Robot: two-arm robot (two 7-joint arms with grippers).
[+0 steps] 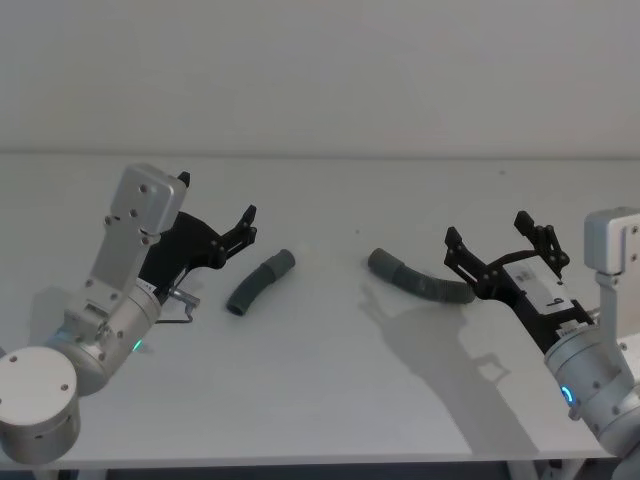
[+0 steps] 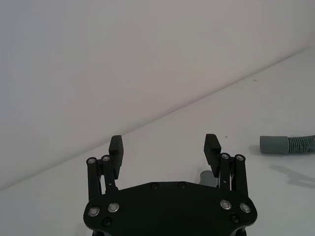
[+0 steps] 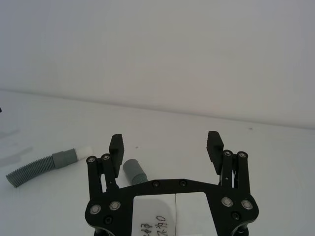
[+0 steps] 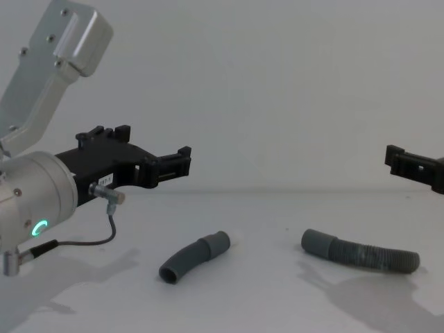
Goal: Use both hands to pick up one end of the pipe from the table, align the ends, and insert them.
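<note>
Currently we are hovering left gripper and right gripper at frame sides, fingers spread; advising grips behind left cuff and right cuff.

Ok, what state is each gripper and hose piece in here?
Left black parallel-jaw gripper: open, empty, above the white table.
Right black parallel-jaw gripper: open, empty, above the table.
Short curved dark grey ribbed hose piece: lying on the table, ungripped.
Longer dark grey ribbed hose piece: lying on the table, ungripped, not joined to the short one.
</note>
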